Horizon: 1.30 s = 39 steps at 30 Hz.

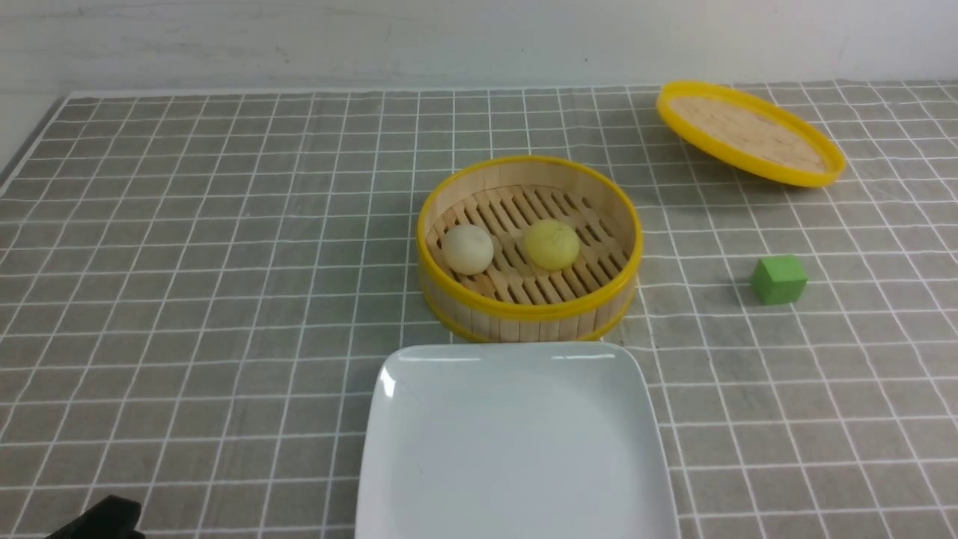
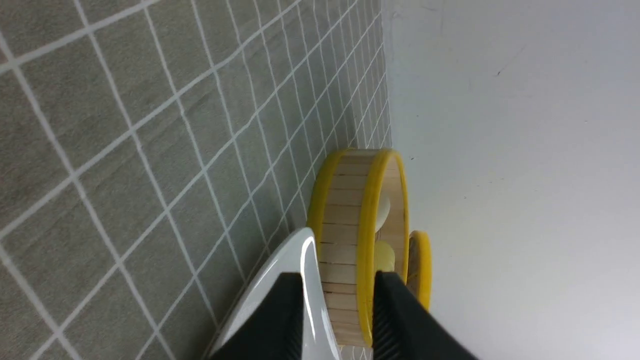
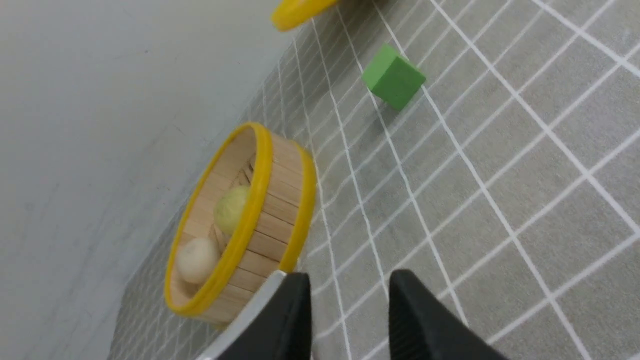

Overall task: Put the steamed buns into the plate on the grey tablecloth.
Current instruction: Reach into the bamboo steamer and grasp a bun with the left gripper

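Left tool (image 2: 337, 280) and right tool (image 3: 348, 280) each stood with jaws apart and nothing between them, both buns unlifted

The off-white bun (image 1: 468, 248) and pale yellow bun (image 1: 551, 244) sat side by side inside the steamer (image 1: 528, 311), apart from each other, while the plate (image 1: 516, 449) lay bare on the grey tablecloth (image 1: 187, 262) at the steamer's near side, touching it or just short, I could not tell which. Likely trouble: a finger catching the steamer's raised yellow rim and dragging or tipping it; parted jaws nudging the neighbouring bun; too hard a squeeze denting a soft dome; a round bun rolling on the glossy plate once released. The lid (image 1: 751, 135) and green cube (image 1: 778, 279) lay well right of the steamer, out of the way. No brand, label or writing could be read anywhere
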### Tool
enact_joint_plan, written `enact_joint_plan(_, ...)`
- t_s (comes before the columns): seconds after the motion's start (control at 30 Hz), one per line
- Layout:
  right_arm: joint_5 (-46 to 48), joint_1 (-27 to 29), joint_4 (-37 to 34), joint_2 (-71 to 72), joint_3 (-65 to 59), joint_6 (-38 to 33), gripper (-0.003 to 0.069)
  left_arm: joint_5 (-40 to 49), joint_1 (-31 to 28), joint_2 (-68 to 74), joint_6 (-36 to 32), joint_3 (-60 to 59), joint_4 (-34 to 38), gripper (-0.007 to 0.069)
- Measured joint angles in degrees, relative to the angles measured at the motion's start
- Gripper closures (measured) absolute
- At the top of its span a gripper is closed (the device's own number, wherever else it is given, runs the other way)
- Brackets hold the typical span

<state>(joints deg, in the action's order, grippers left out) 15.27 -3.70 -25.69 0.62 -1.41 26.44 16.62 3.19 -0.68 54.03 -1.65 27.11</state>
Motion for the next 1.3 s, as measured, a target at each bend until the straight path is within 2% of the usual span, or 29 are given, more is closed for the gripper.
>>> enact_joint_plan(0.13, -1.98, 0.0, -0.51, 0.0, 2.82, -1.02, 0.0445, -0.57, 0.0, 0.0, -4.93, 2.83, -0.11, 0.0477)
enact_joint_plan(0.17, -2.43, 0.0, 0.74, -0.62, 6.93, -3.58, 0.0494, -0.43, 0.0, 0.0, -9.4, 6.56, -0.13, 0.0531)
enact_joint_plan(0.2, -2.43, 0.0, 0.74, -0.62, 7.46, -3.58, 0.0501, -0.33, 0.0, 0.0, -9.95, 7.62, -0.2, 0.0543)
enact_joint_plan(0.27, -1.15, 0.0, 4.29, -4.26, 14.21, -7.74, 0.0593, 1.71, 0.0, 1.71, -16.63, 13.7, -0.5, 0.0601)
enact_joint_plan(0.33, 1.87, 0.0, 7.48, -8.78, 18.73, -9.99, 0.065, 6.86, 0.0, 5.71, -21.03, 18.85, -0.77, 0.0622)
enact_joint_plan(0.4, 7.3, 0.0, 10.87, -14.37, 23.91, -11.93, 0.067, 14.29, 0.0, 11.23, -24.26, 22.69, -0.96, 0.0622)
enact_joint_plan(0.43, 12.75, 0.0, 13.12, -19.18, 26.54, -12.44, 0.0669, 20.18, 0.0, 15.39, -25.97, 24.71, -1.08, 0.0622)
enact_joint_plan(0.47, 13.58, 0.0, 13.12, -19.18, 26.94, -12.53, 0.0668, 21.2, 0.0, 16.1, -26.26, 25.0, -1.08, 0.0622)
enact_joint_plan(0.5, 20.19, 0.0, 14.75, -25.55, 29.51, -12.66, 0.0661, 29.55, 0.0, 22.56, -28.98, 27.13, -1.42, 0.0622)
enact_joint_plan(0.53, 23.96, 0.0, 14.88, -29.07, 30.61, -12.72, 0.0657, 33.31, 0.0, 26.09, -30.82, 28.08, -1.75, 0.0622)
enact_joint_plan(0.63, 31.85, 0.0, 13.47, -39.47, 32.19, -14.12, 0.064, 39.95, 0.0, 36.31, -38.24, 31.78, -2.46, 0.0622)
enact_joint_plan(0.73, 33.63, 0.0, 10.45, -45.17, 32.44, -17.27, 0.0621, 42.81, 0.0, 43.78, -43.87, 36.93, -2.6, 0.0622)
enact_joint_plan(0.83, 34.33, 0.0, 2.94, -51.17, 32.64, -26.44, 0.0585, 44.77, 0.0, 52.5, -49.55, 44.55, -2.34, 0.062)
enact_joint_plan(0.87, 34.35, 0.0, 2.38, -51.46, 32.75, -27.8, 0.0579, 44.77, 0.0, 53.01, -49.83, 45.03, -2.34, 0.062)
enact_joint_plan(0.93, 35.3, 0.0, -4.69, -54.95, 33.65, -36.29, 0.0536, 44.86, 0.09, 59.4, -52.5, 50.97, -1.7, 0.0606)
enact_joint_plan(1.0, 36.05, 0.0, -7.5, -56.31, 34.18, -39.93, 0.052, 44.86, 0.82, 62.16, -53.18, 53.43, -1.64, 0.0597)
enact_joint_plan(1.03, 36.87, -0.05, -10.68, -58.0, 35.1, -44.16, 0.0495, 44.46, 2.51, 66.16, -53.47, 56.88, -1.7, 0.0579)
enact_joint_plan(1.13, 37.47, -0.05, -12.37, -59.36, 36.17, -46.69, 0.0473, 43.49, 5.81, 70.62, -53.54, 60.53, -1.76, 0.055)
enact_joint_plan(1.2, 38.16, -0.05, -12.63, -60.55, 37.38, -48.42, 0.0457, 41.69, 10.88, 76.35, -54.04, 65.32, -2.32, 0.0504)
enact_joint_plan(1.3, 38.86, -0.83, -12.5, -62.12, 39.77, -48.72, 0.0449, 39.99, 15.39, 83.91, -54.04, 72.72, -3.61, 0.0437)
